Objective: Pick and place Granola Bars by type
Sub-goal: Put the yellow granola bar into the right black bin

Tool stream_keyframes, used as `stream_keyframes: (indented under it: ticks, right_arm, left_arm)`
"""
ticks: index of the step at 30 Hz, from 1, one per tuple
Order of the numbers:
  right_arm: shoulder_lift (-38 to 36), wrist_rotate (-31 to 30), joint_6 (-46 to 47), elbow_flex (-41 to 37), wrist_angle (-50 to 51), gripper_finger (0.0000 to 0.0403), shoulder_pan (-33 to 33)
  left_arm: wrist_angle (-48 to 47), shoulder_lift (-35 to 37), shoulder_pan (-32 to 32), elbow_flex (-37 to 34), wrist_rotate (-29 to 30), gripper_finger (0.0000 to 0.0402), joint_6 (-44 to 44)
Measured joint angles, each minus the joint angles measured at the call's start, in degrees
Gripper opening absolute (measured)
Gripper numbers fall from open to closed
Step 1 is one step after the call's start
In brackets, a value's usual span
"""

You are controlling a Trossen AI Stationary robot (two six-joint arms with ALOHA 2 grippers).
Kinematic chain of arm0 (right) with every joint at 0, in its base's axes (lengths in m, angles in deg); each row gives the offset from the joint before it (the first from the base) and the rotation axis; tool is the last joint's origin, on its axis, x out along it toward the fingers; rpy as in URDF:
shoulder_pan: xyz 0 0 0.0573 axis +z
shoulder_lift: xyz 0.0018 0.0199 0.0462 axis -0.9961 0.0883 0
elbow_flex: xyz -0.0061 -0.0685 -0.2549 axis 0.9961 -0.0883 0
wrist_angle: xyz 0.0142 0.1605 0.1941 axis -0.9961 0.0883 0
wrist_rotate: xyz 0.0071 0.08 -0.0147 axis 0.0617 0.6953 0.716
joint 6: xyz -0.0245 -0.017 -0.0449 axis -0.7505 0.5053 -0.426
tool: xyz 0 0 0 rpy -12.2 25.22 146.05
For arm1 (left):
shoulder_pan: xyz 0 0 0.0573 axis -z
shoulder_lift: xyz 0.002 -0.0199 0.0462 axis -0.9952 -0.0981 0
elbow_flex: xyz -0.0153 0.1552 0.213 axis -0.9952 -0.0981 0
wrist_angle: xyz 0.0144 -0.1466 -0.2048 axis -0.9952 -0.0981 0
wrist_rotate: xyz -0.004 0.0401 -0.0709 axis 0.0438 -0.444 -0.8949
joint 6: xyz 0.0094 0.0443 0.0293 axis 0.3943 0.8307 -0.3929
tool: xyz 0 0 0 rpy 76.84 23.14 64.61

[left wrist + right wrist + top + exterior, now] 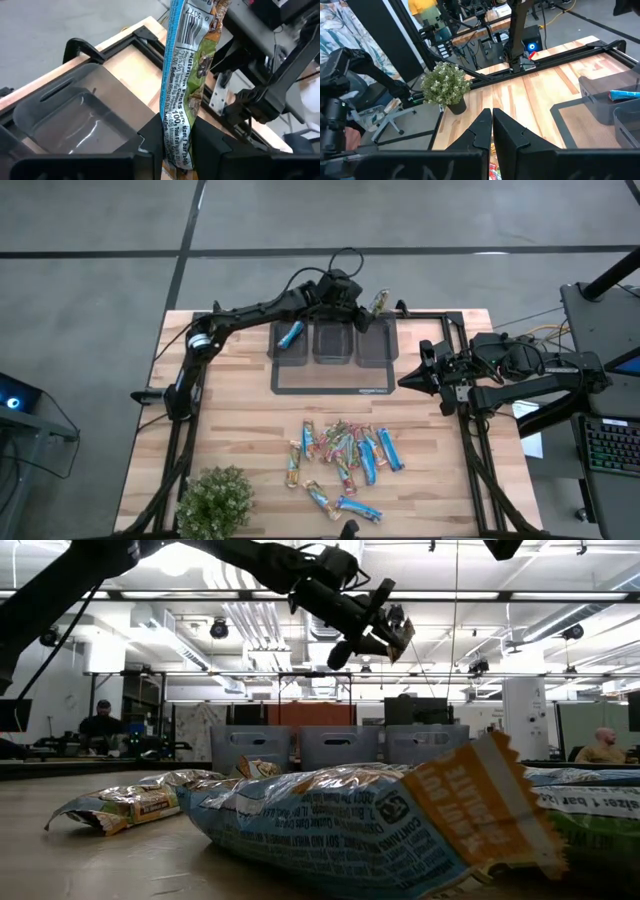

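My left gripper (365,304) hangs over the far edge of the table, above the far rim of the rightmost of three clear bins (376,342). It is shut on a green multicoloured granola bar (186,75), which also shows in the low view (403,637). A blue bar (291,334) lies in the left bin. Several more granola bars (345,455), blue ones and multicoloured ones, lie flat in a loose pile on the near half of the table. My right gripper (408,380) waits shut at the table's right side, touching nothing. My left gripper pinches one end of the green bar (176,137) between its two fingers (150,135). The gripper comes from the table's left, slanting a little downward. The bar sticks out past the fingertips along the fingers' line, lifted clear above the bins.
The three bins stand side by side on a dark mat (330,385) in the far middle of the table. A small leafy plant (215,500) stands at the near left corner. Bare wood lies between the mat and the pile.
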Motion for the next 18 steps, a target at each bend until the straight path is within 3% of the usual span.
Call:
stream_keyframes:
  ticks: [13, 18]
  right_arm:
    - [0.0, 0.0, -0.22, 0.0, 0.04, 0.0008, 0.0]
    - [0.0, 0.0, -0.2, -0.07, 0.06, 0.0008, -0.02]
  left_arm:
    - [11.76, 0.0, -0.37, -7.28, 0.0, 0.0064, -10.47]
    - [12.28, 0.0, -0.46, -9.03, 0.01, 0.0064, -15.16]
